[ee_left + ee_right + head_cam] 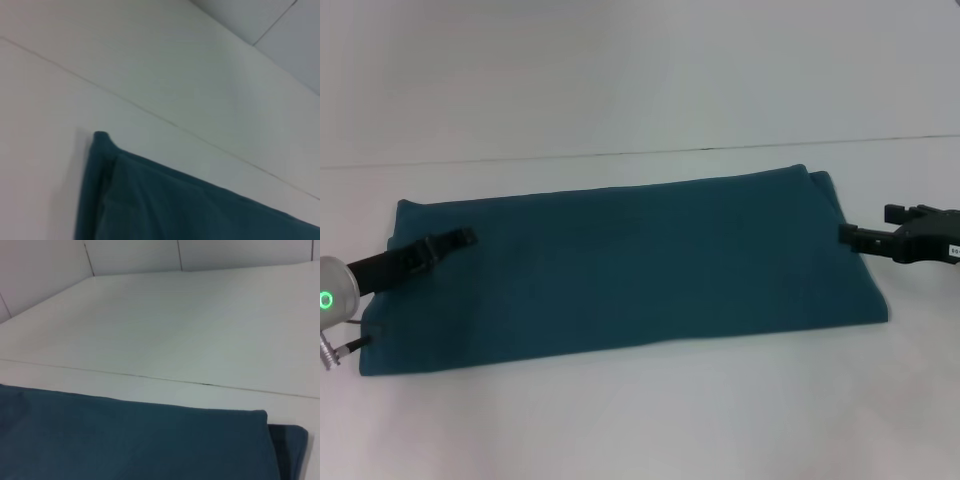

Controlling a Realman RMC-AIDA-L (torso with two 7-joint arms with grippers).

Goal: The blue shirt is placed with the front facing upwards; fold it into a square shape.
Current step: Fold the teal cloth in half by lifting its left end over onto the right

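At the left edge of the head view, the left gripper (pixel 463 237) lies over the shirt's left end, holding no cloth; whether its fingers are apart cannot be told. At the right edge the right gripper (pixel 848 234) sits just beside the shirt's right end; its fingers are apart. The blue shirt (pixel 620 265) lies across the middle of the white counter (pixel 640 420) as a long flat band, lettering hidden. Sides seem folded in; the crosswise fold remains, calling for a grasp of one end's corners and a carry over the other.
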